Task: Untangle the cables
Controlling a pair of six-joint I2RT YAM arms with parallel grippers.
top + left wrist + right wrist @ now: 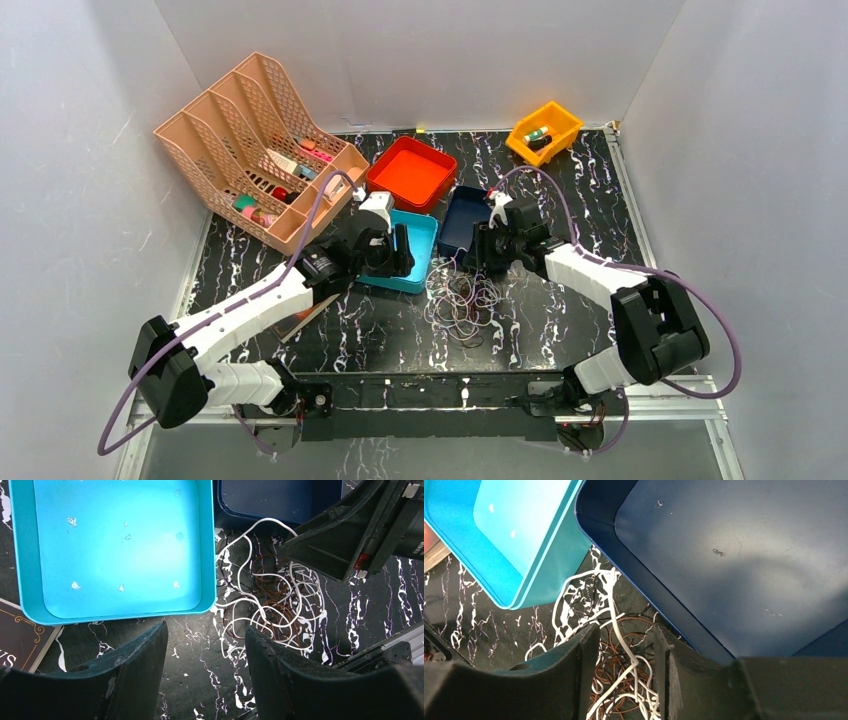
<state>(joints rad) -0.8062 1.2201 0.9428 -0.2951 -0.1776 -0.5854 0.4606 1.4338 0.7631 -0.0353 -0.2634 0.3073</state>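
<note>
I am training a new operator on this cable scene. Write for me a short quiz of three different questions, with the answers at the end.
1. Where does the cable tangle lie?
A. on the table
B. in the red tray
C. in the yellow bin
2. True or false: the left pincer holds a cable.
3. Fill in: a ___ cable runs between the fingers of the right pincer.

Key
1. A
2. False: its jaws stand open, with nothing between them.
3. White: the white cable runs down into the gap.
</note>
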